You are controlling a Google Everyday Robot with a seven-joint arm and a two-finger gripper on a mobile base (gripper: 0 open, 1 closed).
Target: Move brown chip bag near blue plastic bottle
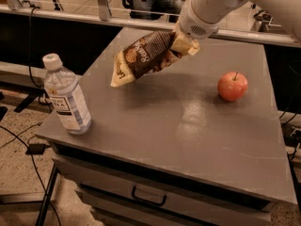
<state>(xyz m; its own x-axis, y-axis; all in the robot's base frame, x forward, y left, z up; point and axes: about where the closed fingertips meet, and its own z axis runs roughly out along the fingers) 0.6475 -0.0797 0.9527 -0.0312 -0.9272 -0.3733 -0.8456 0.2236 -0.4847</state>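
The brown chip bag (149,54) hangs in the air above the middle back of the grey table (188,126), tilted with its cream end down to the left. My gripper (185,42) is shut on the bag's upper right end, below my white wrist (200,15). The blue plastic bottle (67,96) stands upright at the table's front left corner, well left of and nearer than the bag.
A red apple (232,85) sits on the right side of the table. A drawer with a handle (148,197) is below the front edge. Cables lie on the floor at the left (28,147). A rail and a person's legs are behind the table.
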